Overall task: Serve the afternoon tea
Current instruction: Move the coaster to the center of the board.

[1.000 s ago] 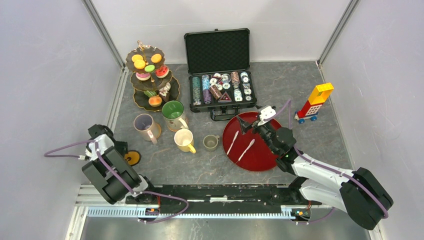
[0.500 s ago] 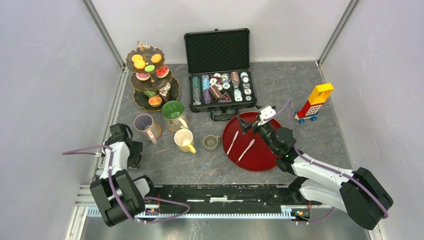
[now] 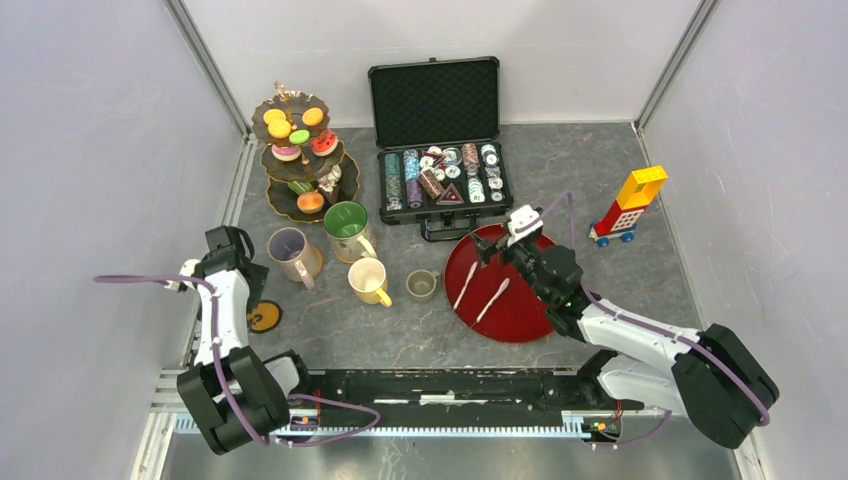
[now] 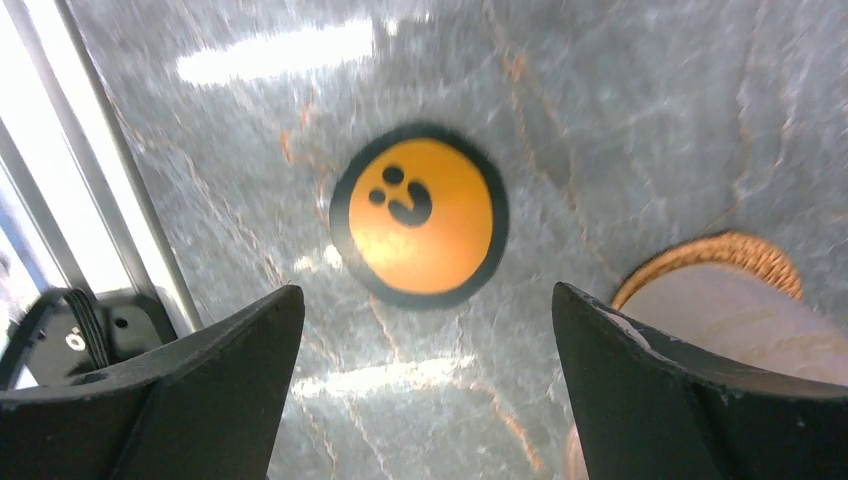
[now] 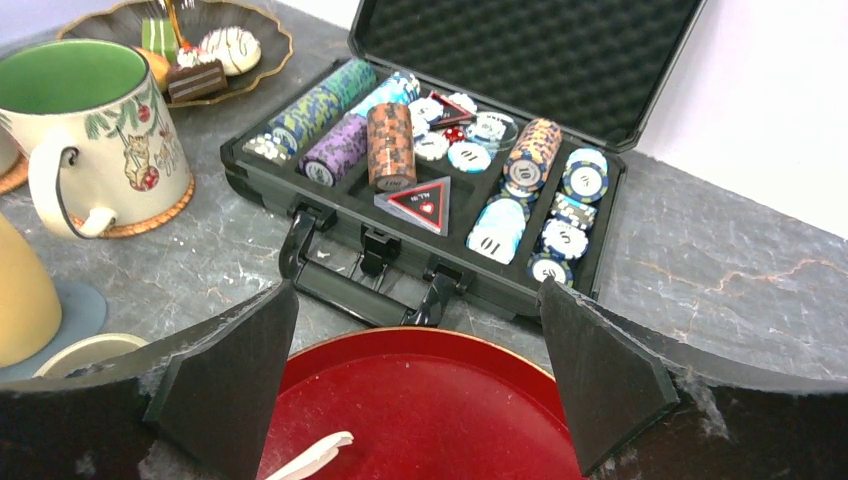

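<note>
1. Swung since a second ago: the left gripper (image 3: 226, 250), out to the near-left of the stand (image 3: 300, 160) and close beside the purple mug (image 3: 290, 250). Shifted only slightly: the right gripper (image 3: 497, 250).
2. Spread wide on both sides, grasping nothing. Framed between the left fingers, an orange coaster (image 4: 420, 215). Below the right ones, a red plate (image 3: 510, 300), well to the right of the stand.
3. Spread over all three tiers of the stand, the sweets (image 3: 290, 135). Just in front of it, the purple mug, green mug (image 3: 346, 222) and yellow mug (image 3: 367, 278).
4. Probably light, hard and smooth, those sweets, so liable to slip. Best pinched gently across the sides from above.
5. Likely stiff, glazed and breakable, the mugs. Best taken by the rim wall or handle and kept upright.
</note>
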